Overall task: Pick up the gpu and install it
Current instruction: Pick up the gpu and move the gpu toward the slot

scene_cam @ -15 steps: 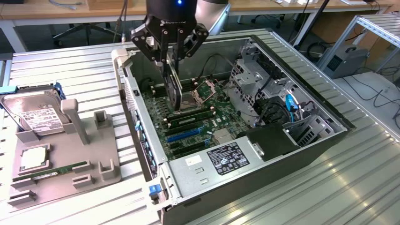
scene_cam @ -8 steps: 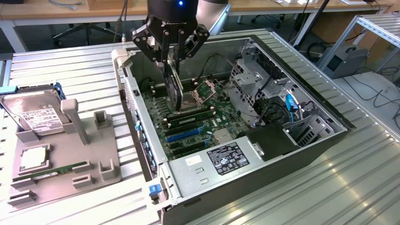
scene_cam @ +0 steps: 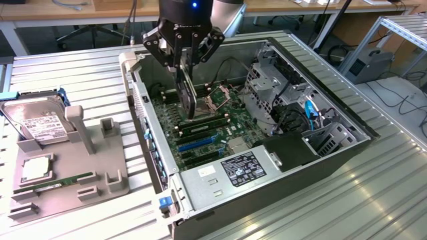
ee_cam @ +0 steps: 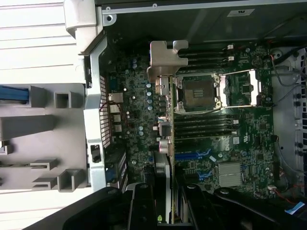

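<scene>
gripper (scene_cam: 185, 64) clamps gpu (scene_cam: 189, 95) upright over motherboard (scene_cam: 208, 136); case (scene_cam: 287, 185) open

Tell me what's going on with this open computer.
The robot arm's black gripper is shut on the gpu, a thin flat dark card with a silvery metal bracket, holding it on edge over the green motherboard inside the open grey computer case. The card is not yet seated in an expansion slot. A silver hard drive rests on the grey holder at the exterior view's left.
</scene>
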`<state>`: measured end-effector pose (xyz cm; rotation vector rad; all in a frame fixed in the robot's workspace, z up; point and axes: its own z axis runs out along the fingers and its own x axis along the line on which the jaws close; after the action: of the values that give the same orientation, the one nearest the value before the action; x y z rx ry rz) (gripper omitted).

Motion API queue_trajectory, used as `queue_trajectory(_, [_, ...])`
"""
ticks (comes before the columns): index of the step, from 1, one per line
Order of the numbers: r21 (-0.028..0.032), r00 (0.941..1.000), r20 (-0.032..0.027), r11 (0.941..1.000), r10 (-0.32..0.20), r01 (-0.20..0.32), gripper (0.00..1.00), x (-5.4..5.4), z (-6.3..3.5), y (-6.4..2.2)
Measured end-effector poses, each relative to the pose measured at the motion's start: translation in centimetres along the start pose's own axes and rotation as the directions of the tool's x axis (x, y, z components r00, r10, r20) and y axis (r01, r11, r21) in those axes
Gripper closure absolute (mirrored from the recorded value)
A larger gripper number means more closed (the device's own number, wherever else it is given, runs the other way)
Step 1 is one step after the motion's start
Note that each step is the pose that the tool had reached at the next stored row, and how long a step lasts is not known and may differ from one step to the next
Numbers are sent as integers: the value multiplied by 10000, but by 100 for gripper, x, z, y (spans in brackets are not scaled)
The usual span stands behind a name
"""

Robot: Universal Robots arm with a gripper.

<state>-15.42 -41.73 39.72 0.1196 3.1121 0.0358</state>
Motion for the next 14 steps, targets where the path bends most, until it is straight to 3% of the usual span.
queue_trajectory(14, [1,10000,0,10000,1,-1,73,-39,38,2])
